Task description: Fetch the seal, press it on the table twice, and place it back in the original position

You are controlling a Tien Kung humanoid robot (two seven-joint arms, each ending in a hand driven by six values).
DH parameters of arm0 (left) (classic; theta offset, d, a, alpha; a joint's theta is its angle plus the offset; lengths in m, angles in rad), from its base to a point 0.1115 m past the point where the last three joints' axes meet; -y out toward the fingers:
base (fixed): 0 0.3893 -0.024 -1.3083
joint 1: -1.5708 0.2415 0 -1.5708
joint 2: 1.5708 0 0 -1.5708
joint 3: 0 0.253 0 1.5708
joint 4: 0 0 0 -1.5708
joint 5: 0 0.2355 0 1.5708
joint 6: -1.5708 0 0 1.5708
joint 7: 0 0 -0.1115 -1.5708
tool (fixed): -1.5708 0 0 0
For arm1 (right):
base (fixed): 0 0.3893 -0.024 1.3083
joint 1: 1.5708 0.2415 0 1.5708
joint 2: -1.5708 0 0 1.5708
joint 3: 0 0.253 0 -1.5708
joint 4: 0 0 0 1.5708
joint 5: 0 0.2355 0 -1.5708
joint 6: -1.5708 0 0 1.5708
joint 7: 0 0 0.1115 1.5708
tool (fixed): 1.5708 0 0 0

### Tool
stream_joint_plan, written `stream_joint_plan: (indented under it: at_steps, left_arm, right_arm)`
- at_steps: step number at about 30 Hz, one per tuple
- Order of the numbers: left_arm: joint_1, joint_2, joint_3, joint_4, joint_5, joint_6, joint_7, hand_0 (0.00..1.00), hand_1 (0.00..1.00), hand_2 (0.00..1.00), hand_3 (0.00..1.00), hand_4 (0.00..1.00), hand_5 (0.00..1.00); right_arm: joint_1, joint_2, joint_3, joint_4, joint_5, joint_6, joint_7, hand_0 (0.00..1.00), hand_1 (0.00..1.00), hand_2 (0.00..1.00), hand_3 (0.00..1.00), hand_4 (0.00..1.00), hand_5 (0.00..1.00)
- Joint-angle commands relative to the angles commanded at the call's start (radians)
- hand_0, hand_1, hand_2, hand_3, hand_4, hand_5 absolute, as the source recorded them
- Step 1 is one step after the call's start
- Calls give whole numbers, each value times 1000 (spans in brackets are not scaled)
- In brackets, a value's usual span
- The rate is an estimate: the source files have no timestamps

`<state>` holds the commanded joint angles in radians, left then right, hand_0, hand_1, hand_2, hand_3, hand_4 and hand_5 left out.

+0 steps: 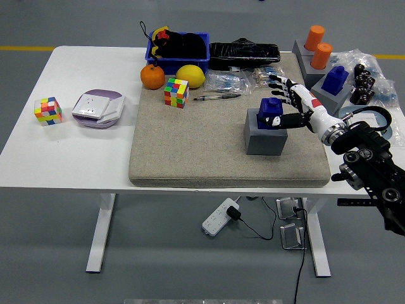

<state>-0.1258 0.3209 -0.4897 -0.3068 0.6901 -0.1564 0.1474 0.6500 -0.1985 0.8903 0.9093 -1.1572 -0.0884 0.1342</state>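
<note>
The blue seal [269, 111] stands on a grey block [264, 139] on the right part of the beige mat [190, 145]. My right hand [279, 102] has come in from the right and sits close against the seal's right side. Its fingers [283, 87] are spread behind and above the seal, and the thumb [288, 120] reaches along the seal's front edge. The fingers are not closed around it. The seal looks slightly tilted on its block. My left arm is out of sight.
A second blue seal [335, 78] on a grey stand and two orange cylinders [319, 47] stand at the back right. On the mat's far side are a Rubik's cube [176, 92], an orange [152, 76], a lemon [190, 76], a pen [216, 97] and a blue basket [178, 48].
</note>
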Motion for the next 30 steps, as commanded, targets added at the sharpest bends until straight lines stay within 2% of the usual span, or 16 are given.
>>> stream_joint_plan:
  at_steps: [16,24,25,30]
  left_arm:
    - [2,-2,2,-1,2,-3,0,821,795,764,814,750,300]
    - [3,1,6,-3,2,-3,-1,821,795,763,813,750,300]
    - [3,1,7,-3,2,-3,-1,821,798,764,814,750,299]
    - [4,2,10,-3,2,-3,-1,821,798,764,814,750,299]
  right_arm:
    - [-10,11,-22,-32,24,8,24,797,806,831,893,875,2]
    - [-12,16,-37,-40,30,-5,29,797,807,829,884,873,2]
    - [-12,17,-40,-41,31,-7,30,769,791,817,868,835,2]
    - [-13,19,-50,-44,30,-14,29,769,791,817,868,835,2]
